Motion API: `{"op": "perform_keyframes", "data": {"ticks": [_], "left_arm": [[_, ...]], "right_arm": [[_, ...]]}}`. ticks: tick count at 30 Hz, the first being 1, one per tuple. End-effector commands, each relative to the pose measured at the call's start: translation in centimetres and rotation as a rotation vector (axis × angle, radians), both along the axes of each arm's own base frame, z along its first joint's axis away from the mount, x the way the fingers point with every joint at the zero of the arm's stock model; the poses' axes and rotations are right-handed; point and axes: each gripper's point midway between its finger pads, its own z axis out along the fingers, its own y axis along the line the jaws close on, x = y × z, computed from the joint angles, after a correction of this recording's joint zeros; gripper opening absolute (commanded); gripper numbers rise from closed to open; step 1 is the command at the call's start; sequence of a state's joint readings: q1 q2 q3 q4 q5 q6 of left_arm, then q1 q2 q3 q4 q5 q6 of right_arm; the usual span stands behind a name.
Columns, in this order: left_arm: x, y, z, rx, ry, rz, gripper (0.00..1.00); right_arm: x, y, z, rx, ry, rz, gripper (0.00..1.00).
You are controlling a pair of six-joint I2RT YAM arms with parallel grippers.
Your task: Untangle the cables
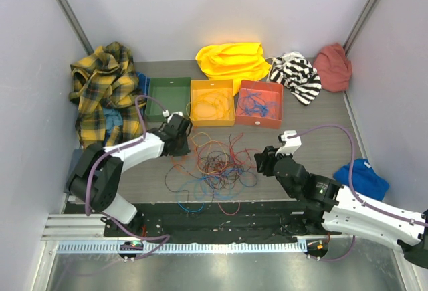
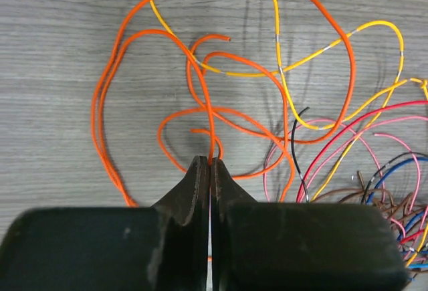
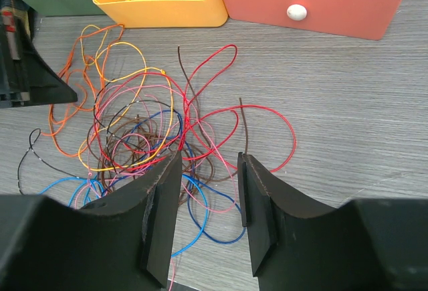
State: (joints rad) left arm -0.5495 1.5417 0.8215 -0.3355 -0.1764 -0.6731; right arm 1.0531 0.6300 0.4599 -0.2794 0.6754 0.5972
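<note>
My left fingers (image 2: 211,160) are pressed together on a single orange cable (image 2: 210,130), pinching it right at the tips. My right fingers (image 3: 210,160) are spread and hold nothing, hovering at the 3 o'clock edge of the cables (image 1: 214,167). That heap lies in the middle of the counter (image 1: 321,124), and my left grip is at its 10 o'clock edge.

My worry is the lift. The orange cable loops back over itself several times and crosses a yellow strand (image 2: 314,53) near 1 o'clock. If I pull straight up, I think those loops could cinch into a knot instead of sliding free. It could also drag the whole clump, since nothing anchors it. The bite is shallow too, so a wire this thin might slip out under tension.

Three bins sit in a row at 12 o'clock from the heap:
- **Yellow bin** (image 3: 160,13): holds yellow wires.
- **Coral bin** (image 3: 334,17): has a white knob (image 3: 297,12) on its front and holds blue wires.
- **Green bin** (image 1: 168,81): I can make out no wire in it, though my left wrist hides its near corner.

None of them holds orange, so I judge this strand's destination is unsettled.
</note>
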Motion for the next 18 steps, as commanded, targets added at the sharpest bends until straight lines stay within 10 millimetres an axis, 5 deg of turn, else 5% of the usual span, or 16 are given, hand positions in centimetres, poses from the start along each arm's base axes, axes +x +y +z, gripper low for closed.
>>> {"op": "perform_keyframes", "data": {"ticks": [1, 8, 11, 18], "left_arm": [[2.3, -0.4, 7.5, -0.052, -0.181, 0.016, 0.00], [1.5, 1.9, 25.5, -0.148, -0.514, 0.038, 0.00], [0.2, 3.6, 31.8, -0.177, -0.640, 0.066, 0.00], [-0.8, 6.0, 39.8, -0.158, -0.808, 0.089, 0.00]], "right_arm": [[0.2, 0.1, 0.8, 0.031, -0.018, -0.018, 0.47], [0.4, 1.1, 0.9, 0.038, -0.018, 0.010, 0.47], [0.4, 2.1, 0.9, 0.053, -0.013, 0.036, 0.47], [0.6, 5.0, 1.9, 0.074, -0.011, 0.120, 0.46]]}}
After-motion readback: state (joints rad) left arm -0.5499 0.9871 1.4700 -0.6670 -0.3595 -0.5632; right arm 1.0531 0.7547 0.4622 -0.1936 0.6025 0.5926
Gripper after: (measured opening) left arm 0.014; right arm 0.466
